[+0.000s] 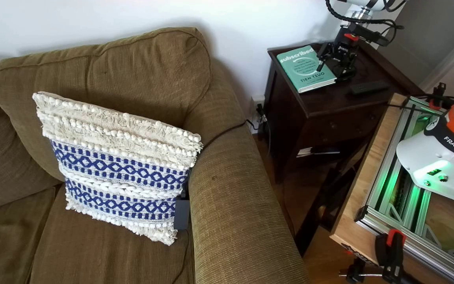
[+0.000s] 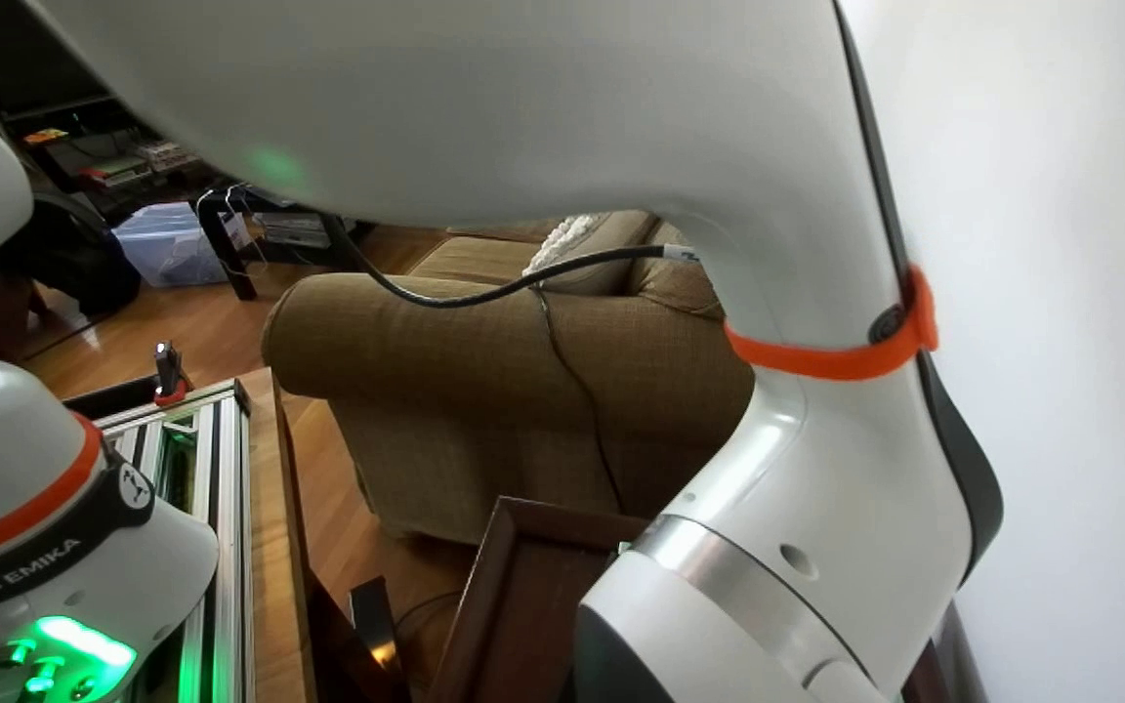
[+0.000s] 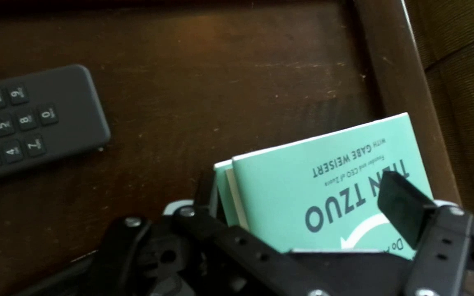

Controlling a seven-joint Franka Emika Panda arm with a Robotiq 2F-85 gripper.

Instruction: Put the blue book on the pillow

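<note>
Mint-green book (image 3: 319, 185) lying on the nightstand (image 3: 220, 82) beside its rim (image 3: 399, 57); I've my gripper (image 3: 303, 195) spread wide, one finger (image 3: 403, 207) over the cover, one just past the edge; bare wood (image 3: 159, 131) across to the remote (image 3: 72, 107); one book, one remote here, one pillow (image 1: 120, 165) on the sofa (image 1: 235, 197)

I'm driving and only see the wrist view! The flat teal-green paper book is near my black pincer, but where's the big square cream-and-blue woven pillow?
Observer: In an exterior view, the pillow sits on a brown fabric sofa, beside the armrest.
Child: Ooh! What title am I missing?
Observer: "subscribed", in white letters on the book.
Child: Anything next to the pillow?
Observer: Yes, a dark rectangular box near its lower corner, on the armrest side.
</note>
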